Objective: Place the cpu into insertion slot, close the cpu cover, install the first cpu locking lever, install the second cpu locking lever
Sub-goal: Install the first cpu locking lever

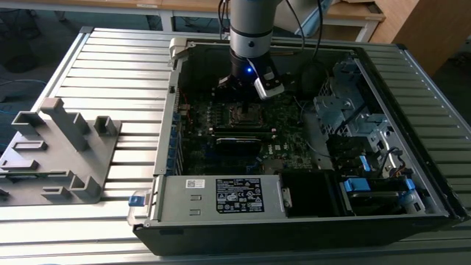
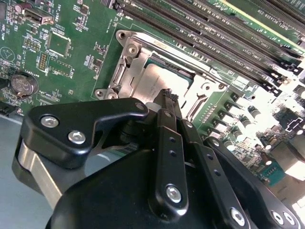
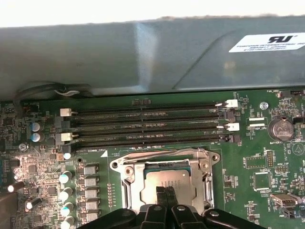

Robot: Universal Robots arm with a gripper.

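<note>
Computer case [image 1: 412,72] lying open on the table [image 1: 110,66], motherboard [image 1: 287,127] inside it, cpu [image 3: 169,181] in the insertion slot [image 3: 125,177], cpu cover [image 3: 209,172] down around it, memory slots [image 3: 147,125] beside, plastic fixture [image 1: 55,152] at the exterior view's left.

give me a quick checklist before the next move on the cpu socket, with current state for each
1. cpu seated in the insertion slot: ok, grey top lies flat inside the rim.
2. cpu cover closed over the chip: ok, it looks laid down around the chip.
3. Locking levers latched: cannot tell.
4. gripper over the socket: ok, tips sit on or just above the chip's top.
5. Fingers together: ok, the tips meet in both wrist views.
6. Memory slots beside the socket kept off: ok.
</note>
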